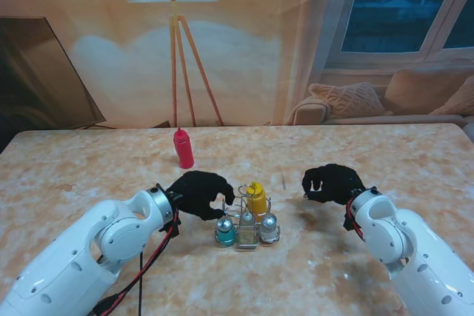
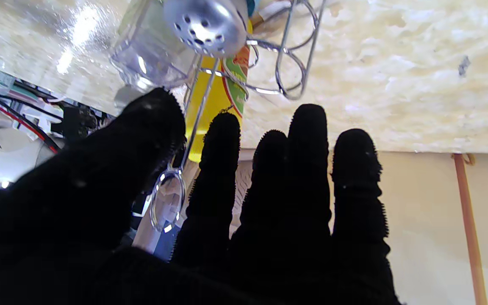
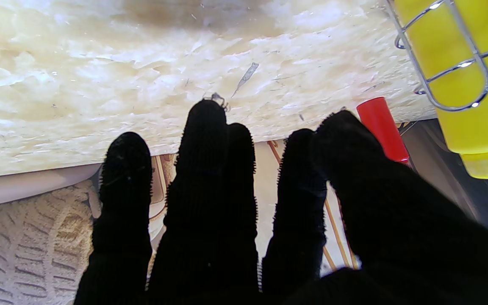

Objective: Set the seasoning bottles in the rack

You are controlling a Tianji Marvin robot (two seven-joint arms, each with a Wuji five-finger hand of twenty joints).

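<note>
A wire rack [image 1: 246, 229] stands mid-table and holds a yellow bottle [image 1: 257, 199], a teal shaker [image 1: 225, 234] and a clear shaker [image 1: 269, 225] with silver caps. A red bottle [image 1: 183, 148] stands alone on the table, farther from me and to the left. My left hand [image 1: 198, 194] hovers right beside the rack's left side, fingers apart, holding nothing. In the left wrist view a silver-capped shaker [image 2: 205, 25] and the yellow bottle [image 2: 210, 106] sit just past the fingertips [image 2: 307, 123]. My right hand [image 1: 332, 183] is open, apart from the rack on its right.
The marble-patterned table [image 1: 385, 153] runs to a far edge below a floor lamp [image 1: 175, 49] and a sofa [image 1: 415, 101]. In the right wrist view the racked yellow bottle [image 3: 460, 76] and the red bottle [image 3: 381, 127] lie beyond the thumb.
</note>
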